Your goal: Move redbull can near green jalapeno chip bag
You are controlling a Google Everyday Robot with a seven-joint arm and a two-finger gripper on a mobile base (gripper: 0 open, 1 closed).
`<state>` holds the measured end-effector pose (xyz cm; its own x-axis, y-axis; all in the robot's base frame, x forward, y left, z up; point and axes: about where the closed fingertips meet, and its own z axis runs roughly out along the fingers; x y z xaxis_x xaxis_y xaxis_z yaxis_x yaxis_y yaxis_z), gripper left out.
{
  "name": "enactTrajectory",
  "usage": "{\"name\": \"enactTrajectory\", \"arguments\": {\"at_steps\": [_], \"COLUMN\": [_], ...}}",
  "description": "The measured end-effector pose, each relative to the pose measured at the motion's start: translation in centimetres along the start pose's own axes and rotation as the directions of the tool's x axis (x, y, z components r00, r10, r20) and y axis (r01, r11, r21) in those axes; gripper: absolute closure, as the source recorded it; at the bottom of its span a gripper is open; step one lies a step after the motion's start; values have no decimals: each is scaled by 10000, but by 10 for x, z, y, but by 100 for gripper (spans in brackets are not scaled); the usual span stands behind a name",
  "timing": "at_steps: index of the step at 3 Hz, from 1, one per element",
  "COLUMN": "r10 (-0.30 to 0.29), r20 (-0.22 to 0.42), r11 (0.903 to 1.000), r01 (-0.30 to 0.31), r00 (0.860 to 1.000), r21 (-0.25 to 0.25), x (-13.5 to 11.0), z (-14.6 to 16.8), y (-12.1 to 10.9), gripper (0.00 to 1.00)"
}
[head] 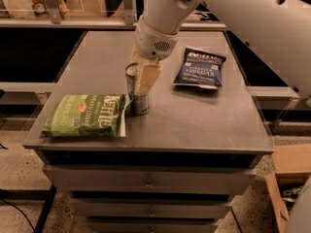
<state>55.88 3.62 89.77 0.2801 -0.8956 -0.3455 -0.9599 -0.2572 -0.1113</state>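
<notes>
The redbull can, slim and silver-grey, stands upright on the grey table, right beside the right edge of the green jalapeno chip bag. The bag lies flat at the table's front left. My gripper comes down from above with its beige fingers on either side of the can's upper half, opening to let it go. The fingers hide much of the can's top.
A dark blue vinegar chip bag lies at the table's back right. The white arm reaches in from the upper right. Drawers sit under the table top. A cardboard box stands on the floor at right.
</notes>
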Motion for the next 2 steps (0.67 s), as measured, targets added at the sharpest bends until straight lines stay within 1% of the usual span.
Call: {"name": "enactTrajectory", "arguments": {"at_steps": [1, 2], "r10": [-18, -27], "r20": [-5, 14], "r11": [10000, 10000], "r01": [18, 27], "r00": [10000, 10000], "r21": [3, 32], "x": [-1, -2], "z": [0, 1], "y": [0, -1], "gripper": [12, 0]}}
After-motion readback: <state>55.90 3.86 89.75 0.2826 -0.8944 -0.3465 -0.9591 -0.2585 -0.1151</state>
